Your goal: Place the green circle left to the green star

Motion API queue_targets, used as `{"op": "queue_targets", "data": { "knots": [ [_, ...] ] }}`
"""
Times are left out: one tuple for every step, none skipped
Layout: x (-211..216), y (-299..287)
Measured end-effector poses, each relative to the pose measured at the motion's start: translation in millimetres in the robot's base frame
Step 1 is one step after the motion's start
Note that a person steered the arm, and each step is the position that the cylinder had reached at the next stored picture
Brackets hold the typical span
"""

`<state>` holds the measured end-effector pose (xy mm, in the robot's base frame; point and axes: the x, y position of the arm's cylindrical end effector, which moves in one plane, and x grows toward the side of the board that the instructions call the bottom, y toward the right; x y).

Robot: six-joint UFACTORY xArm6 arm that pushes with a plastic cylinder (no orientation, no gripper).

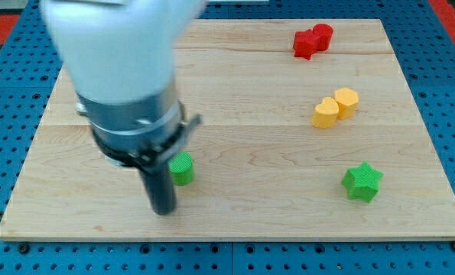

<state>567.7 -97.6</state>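
The green circle (pixel 183 169) lies on the wooden board at the view's lower left-centre, partly hidden by my rod. The green star (pixel 362 182) lies at the view's lower right, far to the right of the circle. My tip (pixel 164 210) rests on the board just below and left of the green circle, with a gap between them. The arm's bulky body covers the view's upper left.
Two red blocks (pixel 312 40) sit together at the view's top right. Two yellow blocks (pixel 336 107) sit together at the right, above the green star. The board's bottom edge (pixel 227 238) runs close below my tip.
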Motion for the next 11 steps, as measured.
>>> {"op": "queue_targets", "data": {
  "knots": [
    [-32,0],
    [-33,60],
    [-41,36],
    [-59,38],
    [-74,97],
    [-60,109],
    [-62,110],
    [-96,109],
    [-109,114],
    [-95,155],
    [-73,169]
  ]
}}
